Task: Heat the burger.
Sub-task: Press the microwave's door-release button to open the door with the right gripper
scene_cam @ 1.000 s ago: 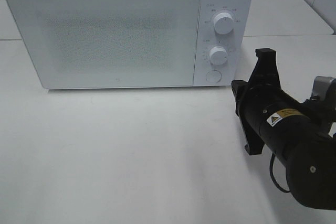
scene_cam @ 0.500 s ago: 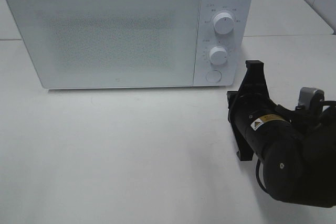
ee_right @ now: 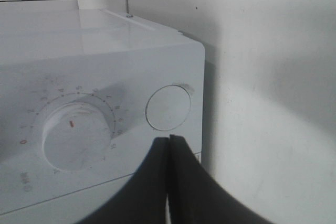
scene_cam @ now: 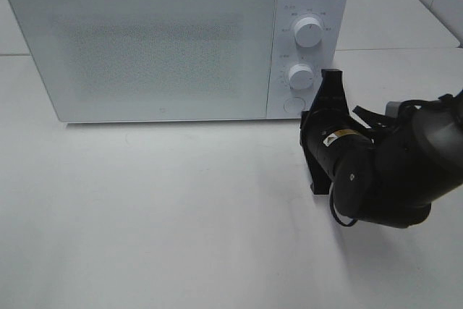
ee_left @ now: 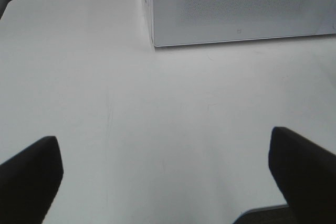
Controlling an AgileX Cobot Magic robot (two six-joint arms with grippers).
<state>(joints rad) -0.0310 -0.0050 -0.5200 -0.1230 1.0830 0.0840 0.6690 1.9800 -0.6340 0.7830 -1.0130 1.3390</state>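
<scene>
Pointing our shut, empty right hand (ee_right: 169,138) at the round button (ee_right: 168,107) on the microwave (scene_cam: 145,48), we hold our left hand (ee_left: 163,136) wide open, empty. We cannot tell where the burger is.

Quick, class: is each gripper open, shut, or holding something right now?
Left gripper: open, holding nothing.
Right gripper: shut, holding nothing.
</scene>
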